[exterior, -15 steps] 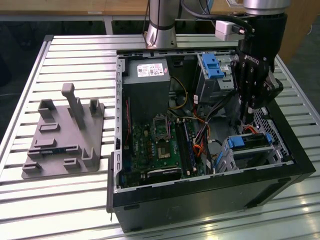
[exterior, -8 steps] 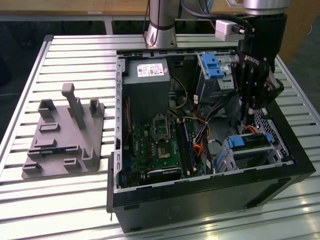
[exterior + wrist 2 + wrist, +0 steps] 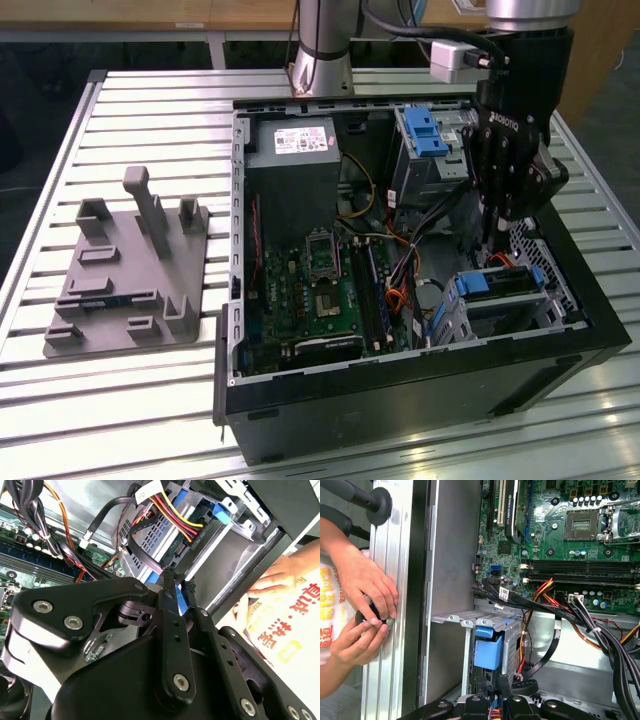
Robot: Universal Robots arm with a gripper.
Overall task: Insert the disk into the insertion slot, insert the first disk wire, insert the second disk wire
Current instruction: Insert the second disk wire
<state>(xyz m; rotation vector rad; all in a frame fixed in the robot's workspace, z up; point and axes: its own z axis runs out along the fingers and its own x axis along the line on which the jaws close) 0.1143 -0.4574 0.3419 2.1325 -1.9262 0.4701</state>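
The disk (image 3: 497, 283), edged by its blue caddy (image 3: 489, 652), sits inside the insertion slot (image 3: 520, 312), a perforated silver cage (image 3: 511, 647) at the case's corner on the exterior view's right. A red, yellow and black wire (image 3: 175, 515) runs to a black plug on the disk's end. My gripper (image 3: 492, 250) hangs just above the cage. In both wrist views its fingers (image 3: 167, 587) stand close together, and a flat black wire (image 3: 131, 542) loops round and ends at the gripper (image 3: 177, 580) tips. The fingertips (image 3: 480, 685) sit right by the blue caddy.
The open computer case (image 3: 400, 400) lies on a slatted table. Inside are a motherboard (image 3: 310, 290), a power supply (image 3: 290, 150) and a taller bay with a blue clip (image 3: 425, 130). A grey fixture (image 3: 130, 270) stands at the exterior view's left. A person's hands (image 3: 365, 585) rest on the table edge beside the case.
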